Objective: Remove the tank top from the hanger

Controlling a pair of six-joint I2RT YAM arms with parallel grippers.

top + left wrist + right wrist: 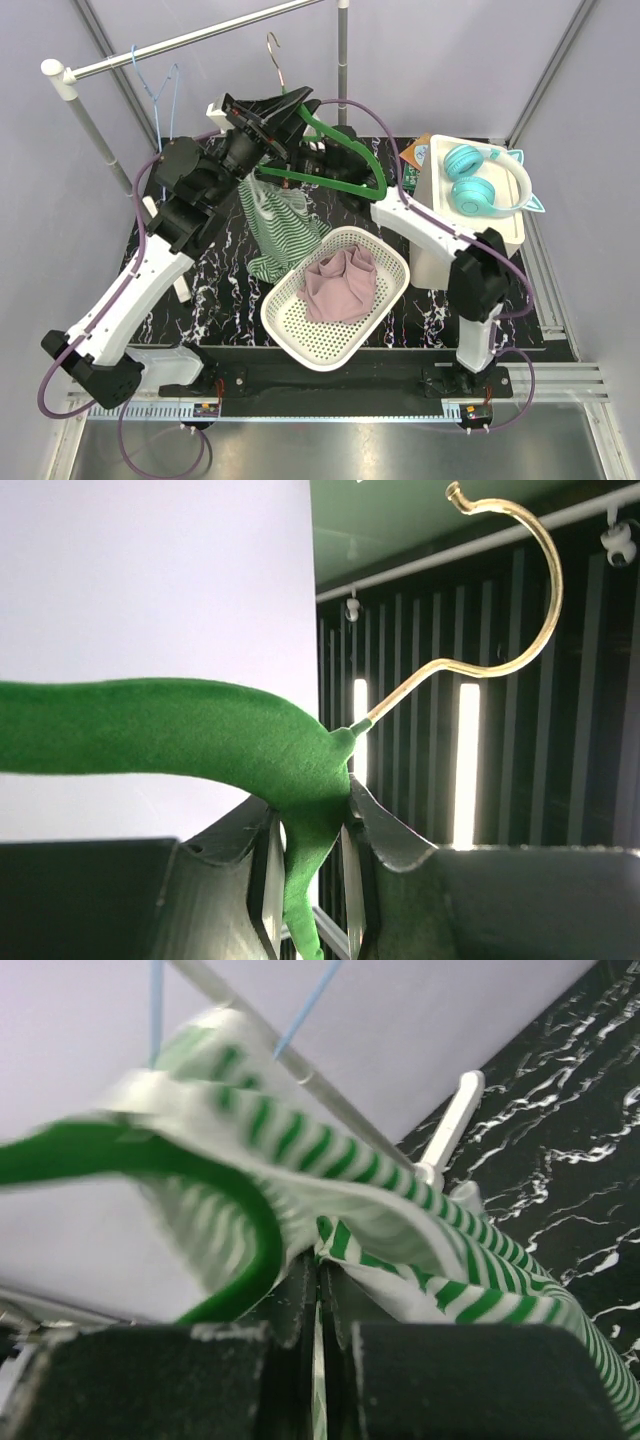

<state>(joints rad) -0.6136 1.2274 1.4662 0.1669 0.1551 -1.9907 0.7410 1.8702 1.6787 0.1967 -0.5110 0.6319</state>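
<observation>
Noted rack [190,40] at far left, with blue hanger [160,92] hooked on it. Found left gripper [312,840] clenched on neck of green hanger [190,735], just below gold hook [525,630], hanger held aloft and tilted. Found tank top [272,222] still on hanger, strap looped over one arm, body drooping toward table just left of basket [385,300]. Found right gripper [320,1290] pinched tight on striped fabric beside that strap. Recorded pink cloth [340,285] in basket; headphones [480,180] on white box [430,255] at right.
</observation>
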